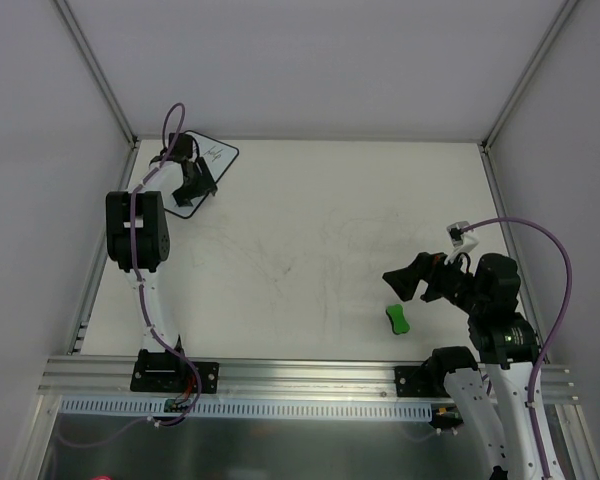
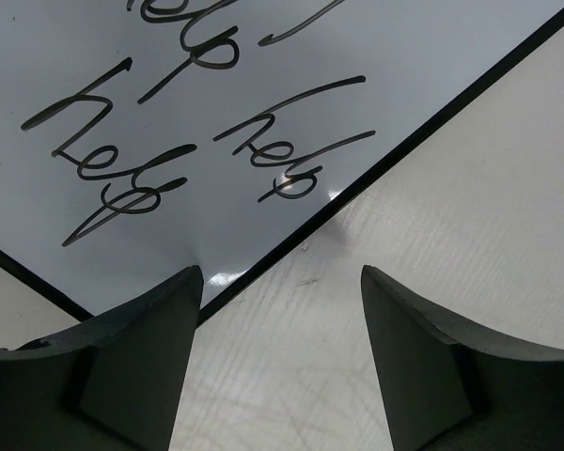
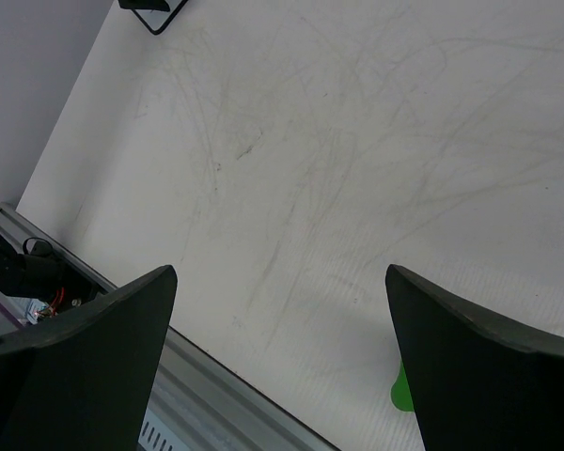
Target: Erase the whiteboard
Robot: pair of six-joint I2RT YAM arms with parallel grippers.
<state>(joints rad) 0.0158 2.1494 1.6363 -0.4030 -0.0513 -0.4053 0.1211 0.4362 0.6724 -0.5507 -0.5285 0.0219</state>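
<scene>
At the far left corner of the scuffed white table [image 1: 310, 220], the whiteboard [image 1: 212, 160] lies flat and turned at an angle, its black border just beside the table's back edge. The left gripper [image 1: 193, 192] hangs over the board's near edge with its fingers apart and nothing between them. In the left wrist view, one finger sits over the black border and the other over bare table. Black marker script on the board repeats one short cursive word at least four times. It may read "help", but the hand is too loose to be sure. On the right side of the table, well apart from the board, the right gripper [image 1: 398, 282] hovers with its fingers spread wide. A small green eraser [image 1: 398, 319] lies just beside it.
</scene>
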